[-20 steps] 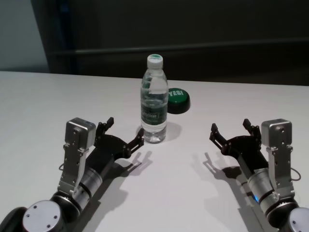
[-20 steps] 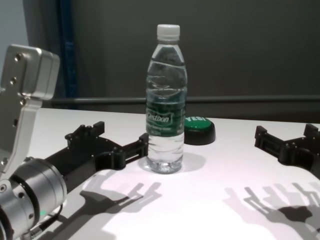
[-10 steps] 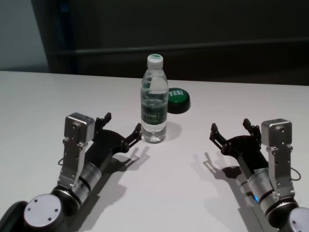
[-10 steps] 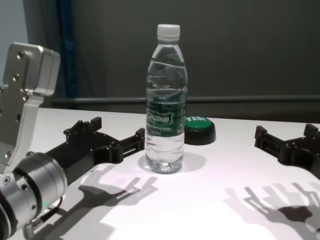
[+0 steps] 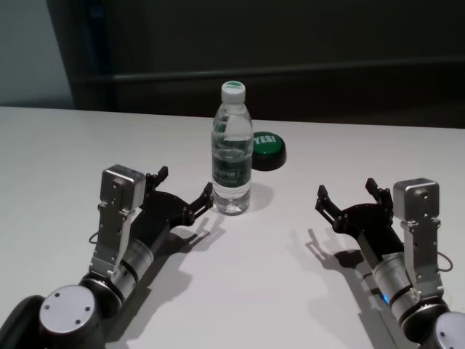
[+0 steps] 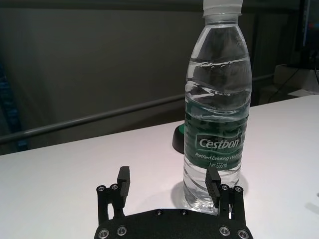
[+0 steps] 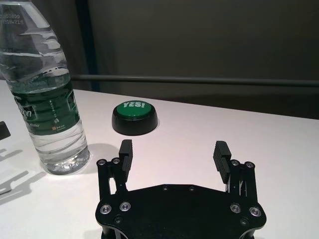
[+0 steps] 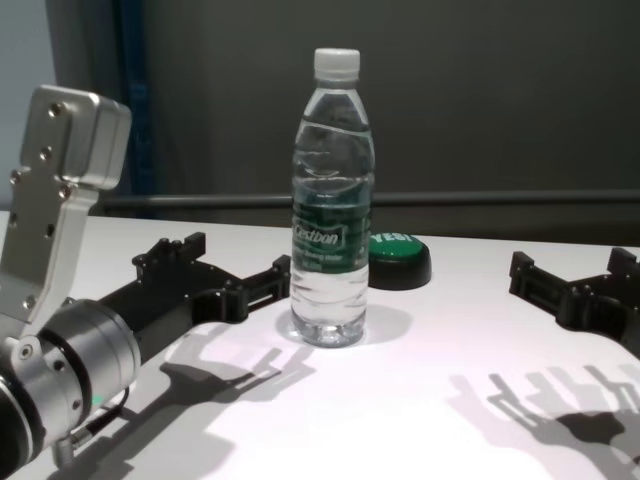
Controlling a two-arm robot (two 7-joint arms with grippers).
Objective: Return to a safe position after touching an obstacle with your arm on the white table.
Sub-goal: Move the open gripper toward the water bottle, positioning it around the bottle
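Currently the left gripper, jaws apart, sits just beside the obstacle, which stands upright mid-way across the white table — one fingertip close to touching. Risk: a sideways retreat could topple it onto the green button. The right gripper, also spread, hovers well apart. Glossy surface — dark wall behind.

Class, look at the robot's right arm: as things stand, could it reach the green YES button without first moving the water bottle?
Probably yes. The right gripper hovers open over the white table, with only bare tabletop between it and the green button. The water bottle stands off to the button's left, outside that path.
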